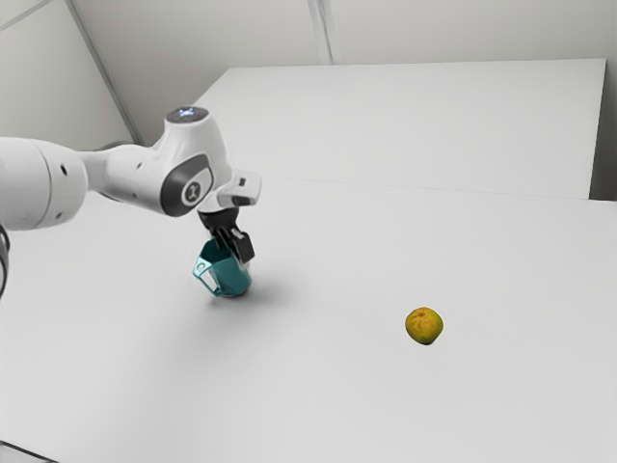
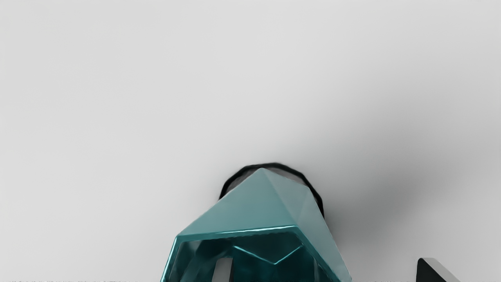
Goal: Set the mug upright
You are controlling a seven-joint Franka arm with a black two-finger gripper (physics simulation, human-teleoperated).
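The black gripper point(image 1: 235, 257) reaches down at the teal faceted mug point(image 1: 229, 277), left of centre in the exterior view. Its mouth leans up toward that view's left and its dark base is low, near the table. In the wrist view the gripper point(image 2: 327, 270) stands open astride one wall of the mug point(image 2: 254, 207). One finger point(image 2: 223, 271) reaches into the mouth; the other finger point(image 2: 436, 272) is outside, apart from the wall. Part of the mug is hidden by the gripper in the exterior view.
An orange-yellow fruit point(image 1: 424, 326) lies on the white table point(image 1: 328, 395), well off toward the exterior view's right. Behind the table's far side is a large white panel point(image 1: 405, 125).
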